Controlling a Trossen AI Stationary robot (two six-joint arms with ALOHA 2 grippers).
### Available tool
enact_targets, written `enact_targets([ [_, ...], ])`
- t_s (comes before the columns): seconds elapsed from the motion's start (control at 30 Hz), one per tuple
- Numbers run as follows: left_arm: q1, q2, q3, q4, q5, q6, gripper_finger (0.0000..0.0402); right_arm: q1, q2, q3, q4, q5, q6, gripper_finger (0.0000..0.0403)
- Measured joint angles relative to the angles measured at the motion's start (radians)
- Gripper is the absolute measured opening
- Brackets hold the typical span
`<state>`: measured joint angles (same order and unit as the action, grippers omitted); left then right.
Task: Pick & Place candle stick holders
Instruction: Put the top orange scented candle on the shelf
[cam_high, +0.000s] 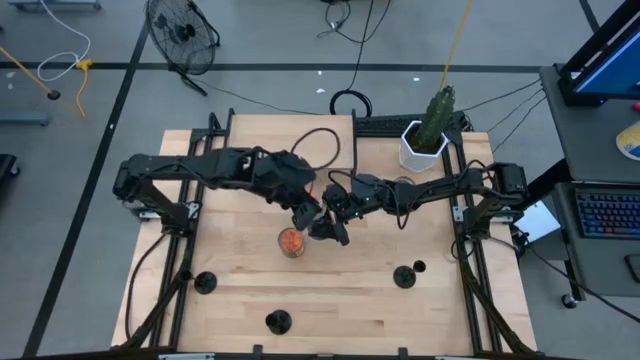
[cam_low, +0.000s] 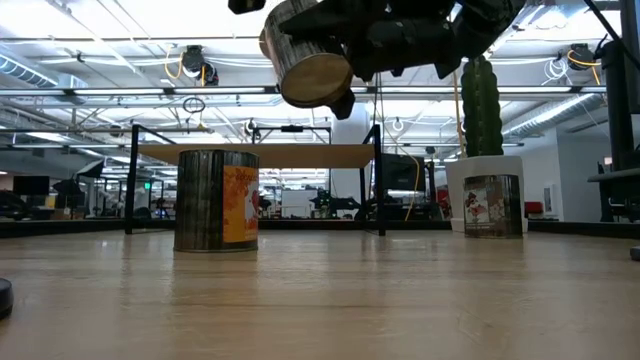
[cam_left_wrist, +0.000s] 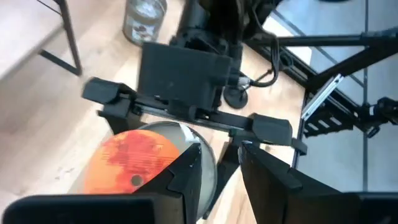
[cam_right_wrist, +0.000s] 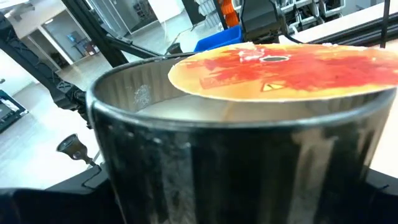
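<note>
Closest to the front edge of the surface (cam_high: 340, 300) are the three black holders, all standing free with nothing touching them. One (cam_high: 277, 321) is right at the front near the middle, one (cam_high: 205, 283) is off to the left, and one (cam_high: 404, 277) is off to the right. They sit well apart from each other and from both grippers.

Further in, around mid-surface, the two arms meet. The right gripper (cam_high: 318, 230) is clamped on a metal can (cam_low: 310, 62) with an orange top, and the low view shows it lifted clear of the surface. The left gripper (cam_left_wrist: 221, 149) is above that can. Its fingers are a little apart with nothing between them, and they sit over the can's open top.

I count three cans. Besides the held one, a second (cam_low: 216, 200) with an orange label stands on the surface slightly in front of it. A third (cam_low: 492, 205) is way back, in front of the white pot (cam_high: 420, 150) with the cactus (cam_high: 437, 112).

Beyond the surface there's a fan (cam_high: 180, 30) on the floor.
</note>
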<state>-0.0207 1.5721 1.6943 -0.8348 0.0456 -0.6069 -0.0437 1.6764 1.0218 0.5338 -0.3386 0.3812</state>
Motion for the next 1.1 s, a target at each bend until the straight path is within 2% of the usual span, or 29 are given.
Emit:
enact_targets([
  [0.23, 0.004, -0.065, 0.001, 0.000, -0.051, 0.011, 0.0115, -0.003, 0.000, 0.000, 0.022, 0.052, -0.015, 0.0348],
  [0.5, 0.009, -0.177, 0.003, -0.144, -0.266, -0.072, 0.0115, -0.029, 0.000, 0.000, 0.087, 0.133, -0.043, 0.0347],
  [0.7, 0.008, -0.192, -0.001, -0.266, -0.282, -0.133, 0.0115, -0.040, -0.024, 0.000, 0.174, 0.177, -0.107, 0.0347],
  [1.1, 0.008, -0.191, -0.001, -0.283, -0.291, -0.138, 0.0115, -0.042, -0.196, 0.000, 0.074, 0.549, -0.431, 0.0347],
])
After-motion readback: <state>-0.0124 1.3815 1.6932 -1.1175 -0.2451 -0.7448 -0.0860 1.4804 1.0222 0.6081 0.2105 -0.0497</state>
